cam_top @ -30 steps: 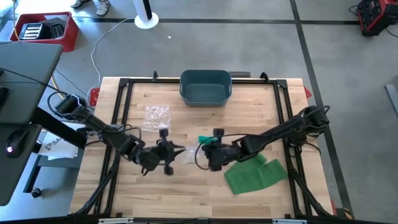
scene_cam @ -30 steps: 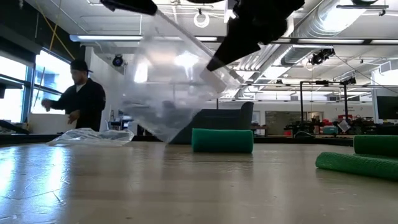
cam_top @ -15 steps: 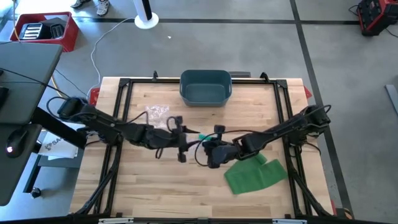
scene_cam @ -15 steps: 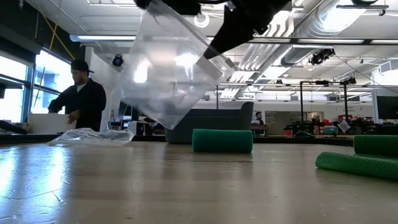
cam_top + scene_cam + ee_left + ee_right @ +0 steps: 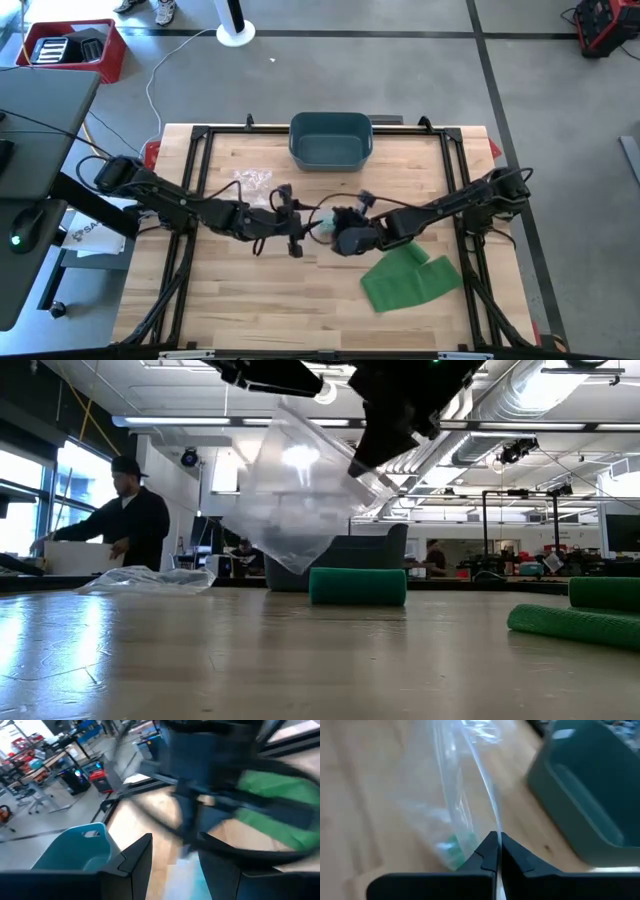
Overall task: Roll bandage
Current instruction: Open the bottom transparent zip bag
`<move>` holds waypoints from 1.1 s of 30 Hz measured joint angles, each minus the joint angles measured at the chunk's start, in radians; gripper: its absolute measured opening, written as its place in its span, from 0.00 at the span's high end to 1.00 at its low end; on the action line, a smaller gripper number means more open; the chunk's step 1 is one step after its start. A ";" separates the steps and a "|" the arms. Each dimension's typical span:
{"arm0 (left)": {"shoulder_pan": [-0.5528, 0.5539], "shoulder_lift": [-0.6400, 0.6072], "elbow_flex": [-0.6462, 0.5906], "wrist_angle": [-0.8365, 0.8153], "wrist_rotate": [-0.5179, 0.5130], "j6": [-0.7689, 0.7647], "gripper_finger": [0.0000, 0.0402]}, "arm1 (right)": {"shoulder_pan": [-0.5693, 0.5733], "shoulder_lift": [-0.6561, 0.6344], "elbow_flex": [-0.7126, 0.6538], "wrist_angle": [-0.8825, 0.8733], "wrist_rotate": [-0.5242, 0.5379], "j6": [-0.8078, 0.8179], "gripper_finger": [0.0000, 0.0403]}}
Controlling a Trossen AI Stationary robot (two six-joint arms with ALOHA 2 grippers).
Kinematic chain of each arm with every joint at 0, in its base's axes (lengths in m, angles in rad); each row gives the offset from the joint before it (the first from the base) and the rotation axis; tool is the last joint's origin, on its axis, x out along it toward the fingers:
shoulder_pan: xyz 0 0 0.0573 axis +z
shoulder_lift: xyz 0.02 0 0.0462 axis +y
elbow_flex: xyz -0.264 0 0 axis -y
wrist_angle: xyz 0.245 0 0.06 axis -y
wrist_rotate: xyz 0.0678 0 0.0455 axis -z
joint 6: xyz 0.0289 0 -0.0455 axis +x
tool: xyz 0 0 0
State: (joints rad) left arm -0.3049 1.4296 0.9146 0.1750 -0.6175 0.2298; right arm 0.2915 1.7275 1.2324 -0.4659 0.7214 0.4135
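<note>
A clear plastic bag (image 5: 295, 490) hangs in the air over the table's middle, with my right gripper (image 5: 496, 837) shut on it. My left gripper (image 5: 300, 232) stands open at the bag's upper edge, right beside the right gripper (image 5: 328, 232). A rolled green bandage (image 5: 357, 586) lies on its side on the table under and behind the bag, and shows through the plastic (image 5: 452, 847). A loose green bandage (image 5: 405, 283) lies flat at the near right. My right gripper pinches an edge of the bag (image 5: 496, 827) between its two fingers, slanting down from the table's right. The bag hangs below the fingers, tilted, its lowest corner (image 5: 298, 565) clear of the table. My left gripper: whether its open fingers touch the bag, I cannot tell.
A teal bin (image 5: 330, 140) stands at the far middle. A second crumpled clear bag (image 5: 252, 183) lies at the far left. Black rails (image 5: 200, 160) frame the table. A person (image 5: 125, 525) stands in the room beyond.
My left gripper has moved toward the table's right, up close to the right gripper. My right gripper has rolled about its own line. The bag has swung with them; its lowest corner has risen and shifted right.
</note>
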 joint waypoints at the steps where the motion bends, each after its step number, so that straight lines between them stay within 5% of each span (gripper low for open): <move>1: 0.003 0.000 0.000 -0.006 0.003 0.000 0.62 | -0.001 0.000 0.000 0.002 0.007 0.001 1.00; 5: 0.026 0.013 0.000 -0.064 0.006 -0.015 0.62 | 0.001 0.000 0.000 0.084 -0.011 -0.074 1.00; 11: 0.050 0.033 0.000 -0.087 0.006 -0.038 0.62 | 0.005 0.000 0.000 0.203 -0.170 -0.260 1.00; 18: 0.049 0.035 0.000 -0.217 0.006 -0.024 0.62 | 0.000 0.000 0.000 0.190 -0.173 -0.367 1.00; 26: 0.048 0.035 0.000 -0.268 0.019 -0.098 0.62 | -0.011 0.000 0.000 0.159 -0.060 -0.544 1.00; 33: 0.048 0.035 0.055 -0.296 -0.047 -0.098 0.62 | -0.010 0.000 0.000 0.222 0.175 -0.864 1.00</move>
State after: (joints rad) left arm -0.2565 1.4643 0.9696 -0.1209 -0.6649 0.1314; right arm 0.2813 1.7275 1.2324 -0.2437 0.8967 -0.4504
